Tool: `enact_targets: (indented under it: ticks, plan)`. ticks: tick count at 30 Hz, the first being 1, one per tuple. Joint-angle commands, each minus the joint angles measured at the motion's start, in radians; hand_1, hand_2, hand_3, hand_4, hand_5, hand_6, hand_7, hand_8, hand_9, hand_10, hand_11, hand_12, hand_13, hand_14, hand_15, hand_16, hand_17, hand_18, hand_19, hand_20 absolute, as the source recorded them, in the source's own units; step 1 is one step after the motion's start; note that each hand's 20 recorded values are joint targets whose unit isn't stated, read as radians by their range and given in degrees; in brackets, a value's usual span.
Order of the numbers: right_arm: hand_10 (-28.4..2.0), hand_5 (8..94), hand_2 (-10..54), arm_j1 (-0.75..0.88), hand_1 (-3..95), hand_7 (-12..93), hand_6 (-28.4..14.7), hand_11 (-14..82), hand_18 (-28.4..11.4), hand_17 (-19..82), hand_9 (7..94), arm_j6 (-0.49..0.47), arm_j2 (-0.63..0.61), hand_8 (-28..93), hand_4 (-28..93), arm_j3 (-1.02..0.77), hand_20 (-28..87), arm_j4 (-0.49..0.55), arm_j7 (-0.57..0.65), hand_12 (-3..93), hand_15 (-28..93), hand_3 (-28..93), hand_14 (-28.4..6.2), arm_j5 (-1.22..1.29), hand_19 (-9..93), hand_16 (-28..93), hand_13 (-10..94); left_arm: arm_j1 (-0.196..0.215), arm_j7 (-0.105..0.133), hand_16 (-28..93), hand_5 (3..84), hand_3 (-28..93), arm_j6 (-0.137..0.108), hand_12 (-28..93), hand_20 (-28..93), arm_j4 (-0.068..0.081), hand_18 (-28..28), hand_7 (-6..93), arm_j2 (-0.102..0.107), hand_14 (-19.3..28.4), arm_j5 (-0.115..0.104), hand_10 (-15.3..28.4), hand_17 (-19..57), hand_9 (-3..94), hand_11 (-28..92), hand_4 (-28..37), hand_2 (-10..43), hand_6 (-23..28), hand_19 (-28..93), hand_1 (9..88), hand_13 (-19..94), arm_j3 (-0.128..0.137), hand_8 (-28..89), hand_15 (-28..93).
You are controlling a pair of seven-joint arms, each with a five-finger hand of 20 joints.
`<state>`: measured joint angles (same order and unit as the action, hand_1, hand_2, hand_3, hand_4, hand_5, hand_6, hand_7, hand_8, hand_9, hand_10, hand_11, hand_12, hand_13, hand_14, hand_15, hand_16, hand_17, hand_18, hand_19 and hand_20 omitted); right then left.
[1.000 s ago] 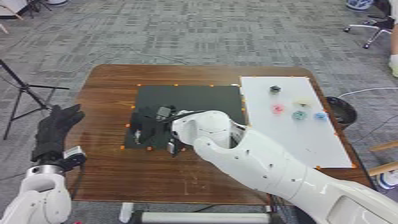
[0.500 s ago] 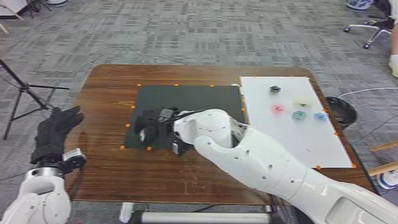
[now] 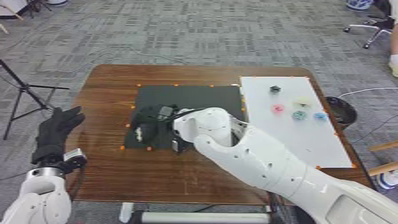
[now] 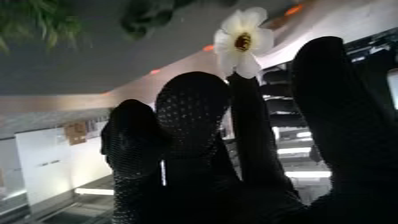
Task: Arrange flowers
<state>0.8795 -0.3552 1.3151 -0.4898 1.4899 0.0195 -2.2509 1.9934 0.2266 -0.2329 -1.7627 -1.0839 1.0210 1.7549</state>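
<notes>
Head view: we see the right hand [image 3: 156, 131] over the black mat [image 3: 200, 95], toward its near left part, with the forearm coming in from the near right across the table [image 3: 115, 177]. In the right wrist view its fingers are somewhat curled, in a partly open hand. A white flower [image 4: 253, 39] with a dark centre is right by the fingertips; we think it is not gripped, though the fingers partly hide it. Green foliage [image 4: 35, 22] is farther off.

We see the left hand [image 3: 55, 132], relaxed and fingers straight, along the table's left edge, well apart from the mat. The white sheet [image 3: 311, 147] runs near the right edge, bearing dark [image 3: 274, 89], pale yellow [image 3: 304, 101], pink [image 3: 278, 108], teal [image 3: 298, 115] and blue [image 3: 321, 115] flowers; the blue is nearest the sheet's right edge. A dark bowl [image 3: 346, 117] is just beyond the table.
</notes>
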Motion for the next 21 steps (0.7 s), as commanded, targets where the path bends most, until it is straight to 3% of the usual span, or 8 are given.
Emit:
enact_targets:
  ticks: [1,15,21]
  plan:
    - [-17.4,42.4,-5.0,-0.054,36.2,13,1.7,3.1,-14.0,53,37.5,0.053,0.004,-8,-14,-0.001,55,-0.009,0.008,11.4,67,68,-3.2,-0.021,93,29,78,-0.007,-0.023,1,52.4,60,0.001,12,18,-0.011,11.4,11.7,-0.001,17.6,0.006,15.8,7.4,51.7,21,-28.3,14.7,4.9,11,19.3,39,-0.016,-7,17]
    - [-17.1,42.8,-4.3,0.012,35.8,12,1.2,3.3,-14.1,52,37.8,-0.015,-0.009,-8,-14,-0.018,55,0.01,0.018,11.1,68,67,-3.4,-0.011,93,29,78,-0.029,-0.042,1,52.5,60,0.008,12,18,-0.009,11.5,11.8,-0.001,17.6,0.008,15.7,7.4,51.7,21,-28.3,14.4,4.8,11,19.4,39,-0.031,-7,17]
    - [-16.4,44.1,-3.4,0.023,35.0,12,0.8,3.2,-14.4,52,37.6,-0.038,-0.005,-8,-14,-0.023,54,0.01,0.011,10.9,67,67,-3.8,-0.01,93,29,78,-0.038,-0.037,1,52.5,60,0.007,12,18,-0.009,11.4,11.8,0.0,17.6,0.006,15.7,7.4,51.7,21,-28.3,14.4,4.9,11,19.6,39,-0.035,-7,17]
